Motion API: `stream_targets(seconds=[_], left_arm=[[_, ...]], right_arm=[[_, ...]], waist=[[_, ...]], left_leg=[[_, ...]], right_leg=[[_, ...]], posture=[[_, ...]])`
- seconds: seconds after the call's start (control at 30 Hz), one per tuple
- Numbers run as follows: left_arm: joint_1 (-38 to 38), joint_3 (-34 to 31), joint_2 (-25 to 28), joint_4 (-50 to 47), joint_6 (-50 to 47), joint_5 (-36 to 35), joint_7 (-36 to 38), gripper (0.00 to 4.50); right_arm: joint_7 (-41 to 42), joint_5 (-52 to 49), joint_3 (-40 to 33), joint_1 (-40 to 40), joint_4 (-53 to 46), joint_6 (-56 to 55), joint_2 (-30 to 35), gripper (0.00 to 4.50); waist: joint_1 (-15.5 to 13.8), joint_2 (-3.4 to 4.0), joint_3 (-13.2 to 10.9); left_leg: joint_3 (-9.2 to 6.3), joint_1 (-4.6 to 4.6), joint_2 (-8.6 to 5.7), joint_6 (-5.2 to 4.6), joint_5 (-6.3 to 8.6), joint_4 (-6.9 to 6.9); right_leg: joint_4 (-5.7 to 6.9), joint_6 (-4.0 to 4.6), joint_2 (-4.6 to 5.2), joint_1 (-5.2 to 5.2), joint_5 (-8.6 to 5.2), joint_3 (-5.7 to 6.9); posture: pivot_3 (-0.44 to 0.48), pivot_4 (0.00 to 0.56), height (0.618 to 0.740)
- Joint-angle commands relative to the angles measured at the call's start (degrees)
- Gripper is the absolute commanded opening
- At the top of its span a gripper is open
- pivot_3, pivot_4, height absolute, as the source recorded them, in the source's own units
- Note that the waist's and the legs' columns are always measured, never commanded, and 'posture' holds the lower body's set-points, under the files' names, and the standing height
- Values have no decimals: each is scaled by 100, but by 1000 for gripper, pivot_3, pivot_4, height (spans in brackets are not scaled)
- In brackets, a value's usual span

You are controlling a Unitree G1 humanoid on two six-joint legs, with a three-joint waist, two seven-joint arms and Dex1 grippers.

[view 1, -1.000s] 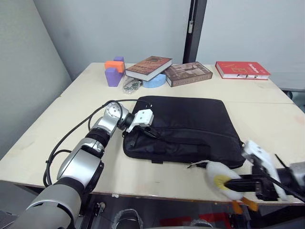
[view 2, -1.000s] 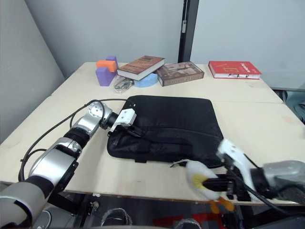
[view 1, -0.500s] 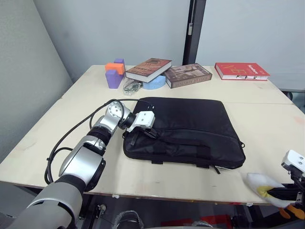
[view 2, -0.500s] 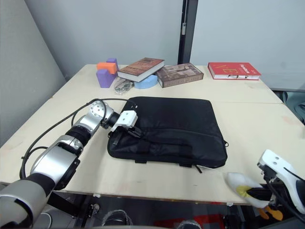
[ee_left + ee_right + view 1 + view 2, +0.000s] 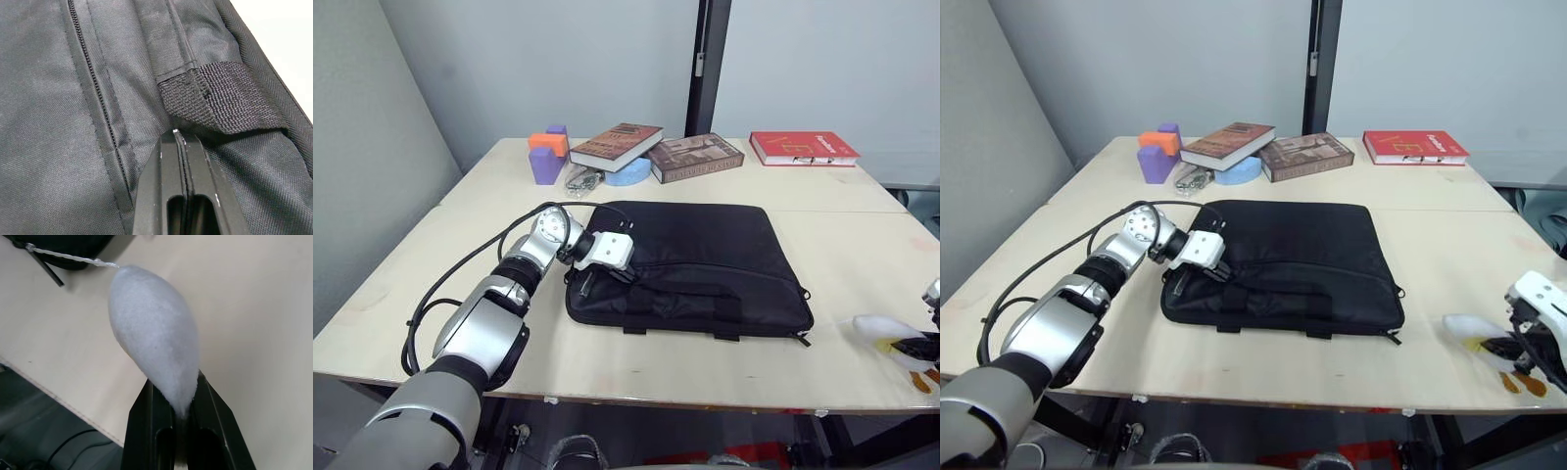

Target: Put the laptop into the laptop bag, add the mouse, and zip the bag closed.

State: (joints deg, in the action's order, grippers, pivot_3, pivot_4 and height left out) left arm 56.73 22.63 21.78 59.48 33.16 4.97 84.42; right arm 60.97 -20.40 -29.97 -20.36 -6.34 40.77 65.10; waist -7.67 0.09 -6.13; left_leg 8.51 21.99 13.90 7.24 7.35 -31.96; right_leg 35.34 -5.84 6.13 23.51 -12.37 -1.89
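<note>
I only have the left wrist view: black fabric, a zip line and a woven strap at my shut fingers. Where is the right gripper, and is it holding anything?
Observer: The right gripper is clear of the flat black fabric laptop bag, at the near right edge of the pale wooden table. It is shut on a white fluffy teardrop-shaped toy.
Operator: Is that toy tied to the bag?
Observer: Yes, a thin white string runs from the toy's tip to the black zip pull.
Operator: Where does the pull sit?
Observer: At the bag's near right corner, on the far side from your left gripper.
</note>
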Motion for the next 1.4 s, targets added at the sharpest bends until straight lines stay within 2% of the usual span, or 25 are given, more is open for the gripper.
stream_targets(seconds=[0.03,0.13,0.2,0.4,0.73,1.03,1.4], left_arm=[[-360,455,184,583,-133,736,11,0],[-360,473,196,583,-88,760,5,0],[-379,431,190,549,-117,696,59,0],[-432,306,173,451,-251,504,240,0],[-473,86,95,328,-507,382,419,0],[-584,30,64,242,-549,400,414,0],[-796,82,174,114,-425,489,357,0]], right_arm=[[-286,265,293,443,66,-161,87,25],[-360,337,667,769,-117,4,178,25],[-298,622,813,570,-168,-38,426,25],[-314,683,528,689,255,72,545,25],[-1105,1085,1078,1942,1085,305,525,25],[-1746,1187,2221,3405,725,882,-147,25],[-2191,1793,3192,4694,1167,699,-740,25]], waist=[[30,0,0],[94,0,0],[103,0,-1],[144,-1,-1],[155,1,-1],[150,4,1],[187,10,4]], left_leg=[[0,0,-3,0,0,1],[0,0,-15,-1,0,7],[0,0,-18,-1,1,10],[0,4,-22,-3,2,14],[11,5,-28,-5,1,16],[16,3,-27,-7,1,18],[18,2,-27,-6,1,30]], right_leg=[[-1,0,2,0,0,-1],[-13,-1,9,6,-1,-4],[-22,-2,11,8,-2,-4],[-29,-1,15,8,-2,-6],[-28,1,19,16,0,-16],[-25,26,18,6,15,-18],[-26,20,18,8,12,-17]], posture=[[0,150,730],[0,150,730],[0,150,730],[0,150,730],[0,150,730],[0,150,730],[0,150,730]])
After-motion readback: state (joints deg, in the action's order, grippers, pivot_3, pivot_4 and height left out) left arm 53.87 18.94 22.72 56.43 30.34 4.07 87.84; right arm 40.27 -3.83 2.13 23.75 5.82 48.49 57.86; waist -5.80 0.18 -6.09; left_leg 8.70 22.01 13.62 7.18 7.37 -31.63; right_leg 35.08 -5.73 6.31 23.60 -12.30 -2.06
